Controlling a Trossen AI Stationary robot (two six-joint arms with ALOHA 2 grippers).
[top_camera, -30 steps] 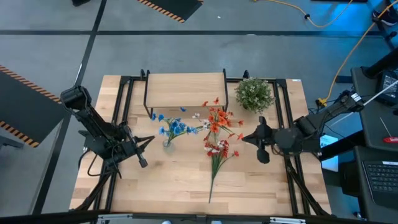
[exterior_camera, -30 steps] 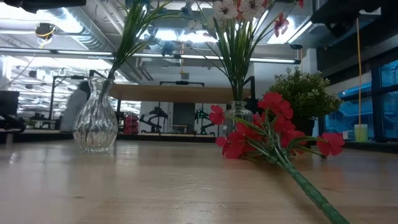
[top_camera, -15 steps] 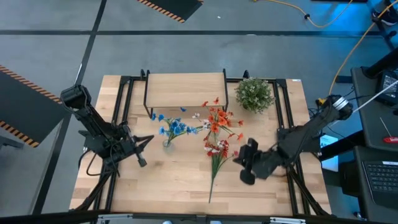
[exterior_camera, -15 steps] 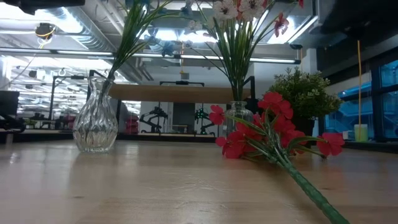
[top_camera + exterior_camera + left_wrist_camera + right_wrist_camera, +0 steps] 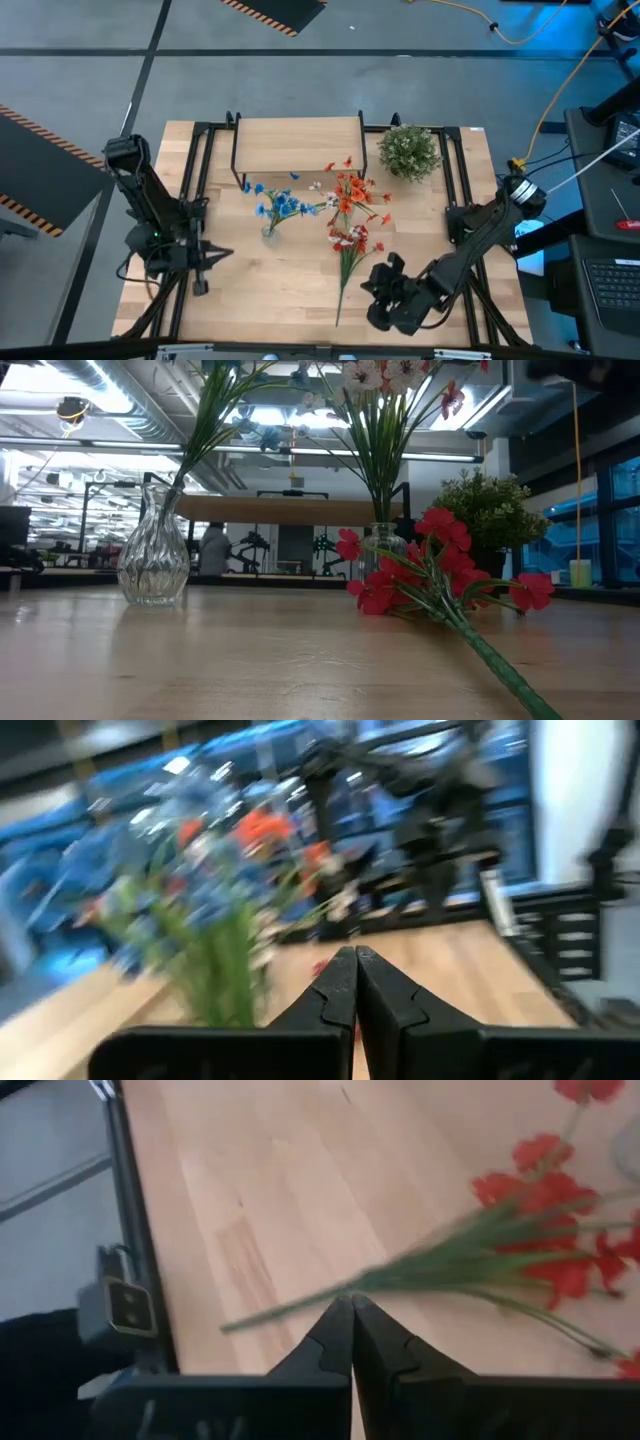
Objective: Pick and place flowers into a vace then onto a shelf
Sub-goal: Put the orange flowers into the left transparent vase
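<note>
The red sprig (image 5: 350, 258) lies flat on the table, blooms toward the far side and stem toward the near edge; it shows again in the low view (image 5: 440, 575) and the right wrist view (image 5: 520, 1250). The blue sprig (image 5: 281, 205) stands in a ribbed glass vase (image 5: 153, 555). The orange-red sprig (image 5: 348, 192) and the white sprig (image 5: 385, 372) stand in a second vase (image 5: 383, 543). The shelf (image 5: 297, 145) stands at the far side. My right gripper (image 5: 372, 290) hovers shut just right of the red sprig's stem (image 5: 290, 1312). My left gripper (image 5: 226, 251), also shut, hangs left of the ribbed vase.
A round bushy green plant (image 5: 408, 152) sits at the far right corner beside the shelf. Black frame rails (image 5: 190, 180) run along both table sides. Bare wood (image 5: 270, 300) lies along the near edge. A person (image 5: 212, 548) shows far off in the room.
My right arm has swung from the table's right side toward the near edge and leftward, coming down beside the red sprig's stem, gripper shut throughout. My left arm has drawn back a little toward the near-left. The flowers and vases have stayed put.
</note>
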